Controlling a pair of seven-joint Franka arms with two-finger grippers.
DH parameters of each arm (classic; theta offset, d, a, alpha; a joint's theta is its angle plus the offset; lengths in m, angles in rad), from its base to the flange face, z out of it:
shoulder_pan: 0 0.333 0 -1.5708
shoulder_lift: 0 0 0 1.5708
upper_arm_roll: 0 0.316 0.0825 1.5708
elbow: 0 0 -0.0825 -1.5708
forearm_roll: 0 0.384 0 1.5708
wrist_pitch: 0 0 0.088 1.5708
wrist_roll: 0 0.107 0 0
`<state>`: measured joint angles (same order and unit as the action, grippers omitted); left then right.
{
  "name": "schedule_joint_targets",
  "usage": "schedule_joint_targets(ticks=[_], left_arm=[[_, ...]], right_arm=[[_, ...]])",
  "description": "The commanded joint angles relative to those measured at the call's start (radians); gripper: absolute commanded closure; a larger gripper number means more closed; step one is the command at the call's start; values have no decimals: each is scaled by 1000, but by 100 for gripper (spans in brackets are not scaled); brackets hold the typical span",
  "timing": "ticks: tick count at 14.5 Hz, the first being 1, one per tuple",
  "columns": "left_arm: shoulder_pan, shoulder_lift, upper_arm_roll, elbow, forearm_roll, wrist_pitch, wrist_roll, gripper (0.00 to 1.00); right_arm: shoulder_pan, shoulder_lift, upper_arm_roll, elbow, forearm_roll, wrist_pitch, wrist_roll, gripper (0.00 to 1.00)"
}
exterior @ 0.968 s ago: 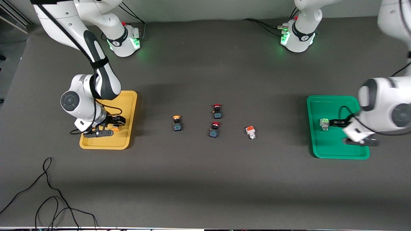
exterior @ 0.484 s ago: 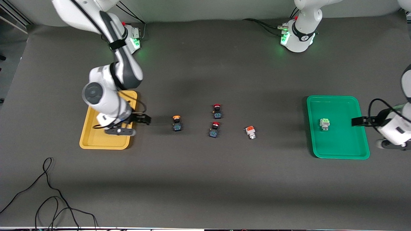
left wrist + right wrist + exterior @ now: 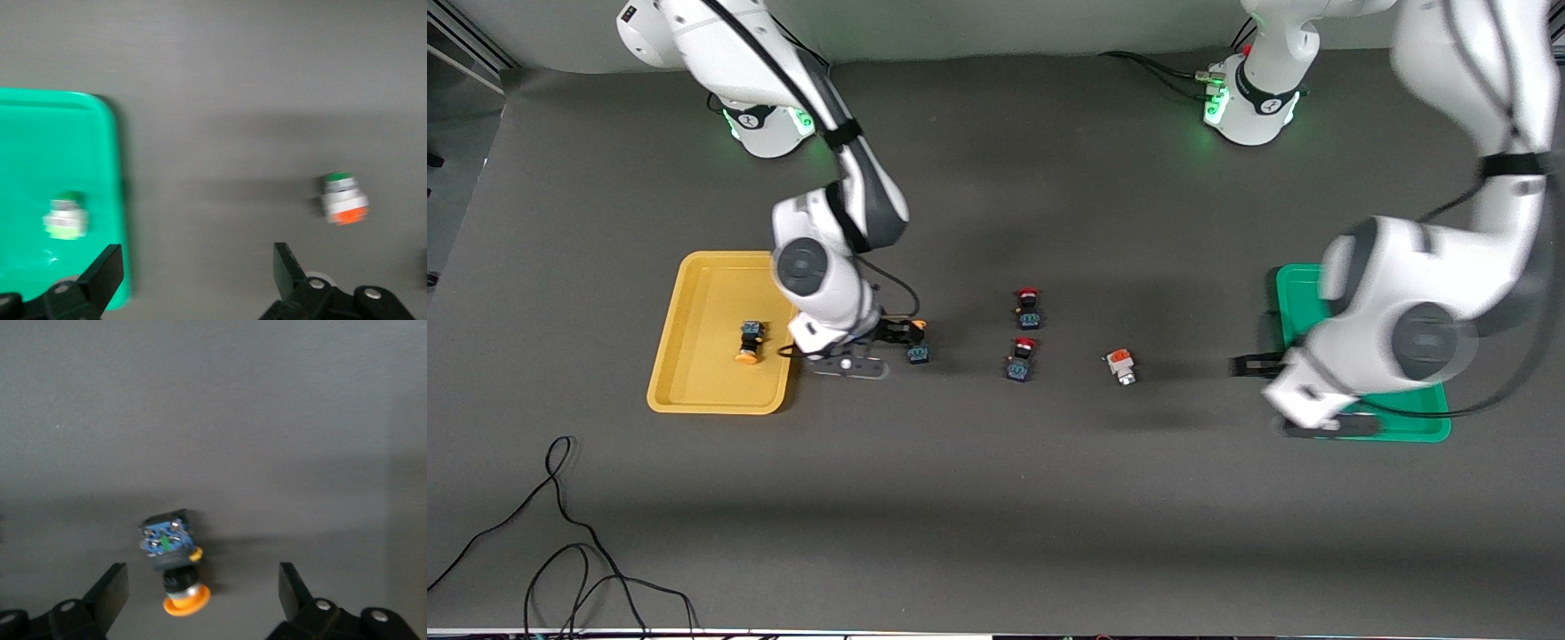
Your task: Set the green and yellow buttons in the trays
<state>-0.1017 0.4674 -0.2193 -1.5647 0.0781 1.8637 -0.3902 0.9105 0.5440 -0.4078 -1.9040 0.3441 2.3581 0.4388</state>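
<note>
One yellow-capped button (image 3: 749, 342) lies in the yellow tray (image 3: 694, 293). My right gripper (image 3: 898, 333) is open and low over the second yellow-capped button (image 3: 917, 348), which lies on the table between its fingers in the right wrist view (image 3: 173, 563). My left gripper (image 3: 1249, 364) is open and empty over the table beside the green tray (image 3: 1294, 298). A whitish button with a green block (image 3: 65, 218) lies in the green tray (image 3: 40, 147); the left arm hides it in the front view. A whitish button with an orange block (image 3: 1120, 366) lies on the table, also in the left wrist view (image 3: 342, 199).
Two red-capped black-blue switches (image 3: 1029, 307) (image 3: 1021, 358) stand mid-table between the yellow-capped button and the whitish-orange one. A black cable (image 3: 560, 533) loops on the table near the front camera at the right arm's end.
My right gripper left a yellow-capped button in the yellow tray and moved over the second one. My left gripper left the green tray, swung outward, then came back across it toward the table's middle.
</note>
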Motion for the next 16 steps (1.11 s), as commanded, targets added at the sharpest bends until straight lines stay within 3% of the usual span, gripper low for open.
schedule_joint_targets(ticks=[1, 6, 10, 12, 13, 16], left_arm=[[-96, -6, 17, -8, -18, 44, -221, 0], [-213, -3, 17, -35, -38, 113, -538, 0], [-222, 17, 17, -230, -29, 400, -546, 0], [-233, 69, 18, -248, -20, 469, -547, 0], [-233, 92, 20, -248, -14, 489, -547, 0], [-233, 163, 21, -250, 20, 566, -547, 0]], right_arm=[[19, 73, -11, 57, 23, 39, 34, 0], [45, 148, -11, 56, 44, 127, 35, 0], [51, 166, -11, 56, 47, 151, 35, 0], [56, 160, -11, 54, 50, 150, 35, 5], [56, 159, -11, 54, 50, 150, 34, 18], [53, 152, -11, 53, 50, 138, 18, 93]])
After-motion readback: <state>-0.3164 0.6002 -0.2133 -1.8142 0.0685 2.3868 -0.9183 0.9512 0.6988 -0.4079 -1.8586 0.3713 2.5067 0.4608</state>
